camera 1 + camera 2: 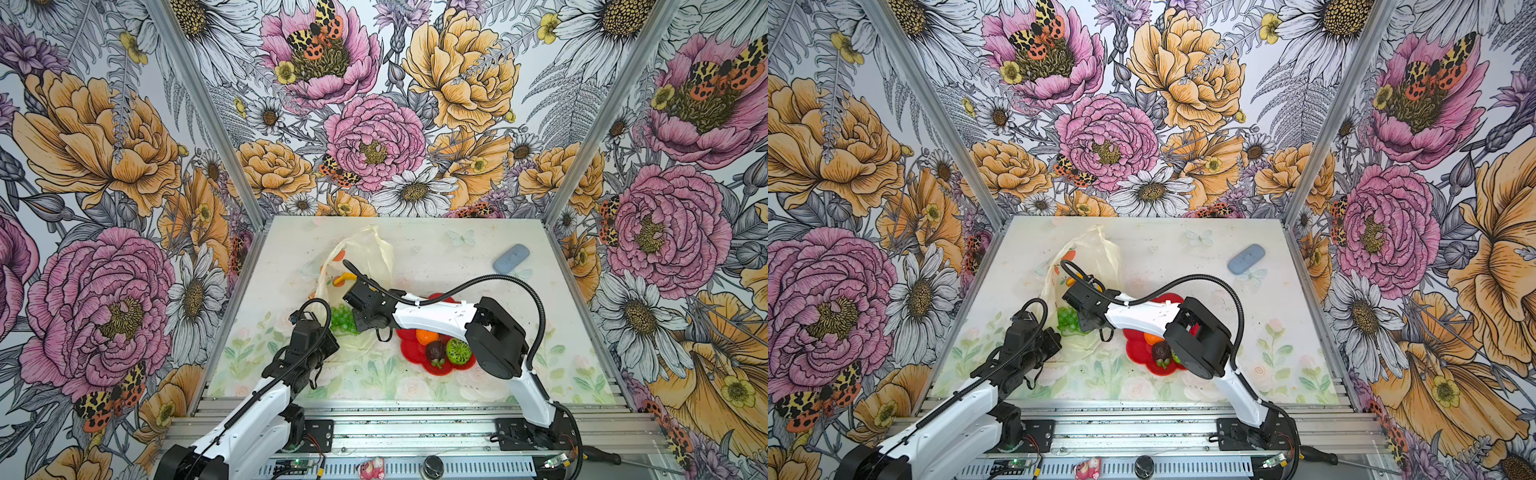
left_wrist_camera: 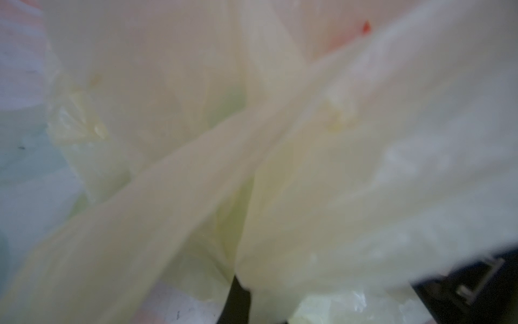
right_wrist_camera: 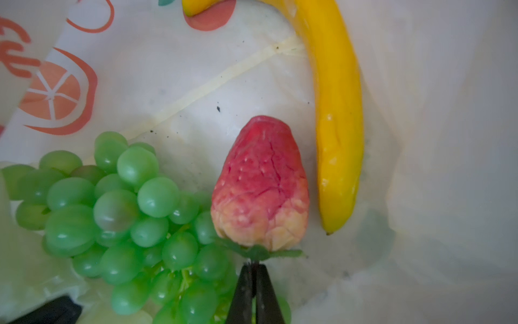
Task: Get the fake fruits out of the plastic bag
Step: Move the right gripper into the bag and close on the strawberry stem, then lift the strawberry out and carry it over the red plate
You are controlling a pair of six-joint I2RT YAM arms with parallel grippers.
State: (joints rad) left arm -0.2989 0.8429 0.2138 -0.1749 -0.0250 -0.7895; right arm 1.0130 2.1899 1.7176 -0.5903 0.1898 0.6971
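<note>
Pinching only the strawberry's [image 3: 260,182] leafy cap inside the bag [image 3: 196,84], between grapes [image 3: 126,210] and banana [image 3: 339,126], the right gripper [image 3: 253,269] is closed; that thin hold may slip when lifted. The left gripper [image 2: 240,283], closed on the bag, could drag it

The left arm [image 1: 257,415] reaches forward and low, its left gripper [image 2: 238,297] closed. The right arm [image 1: 432,318] bends across the middle, its right gripper [image 3: 253,266] pinched together.
</note>
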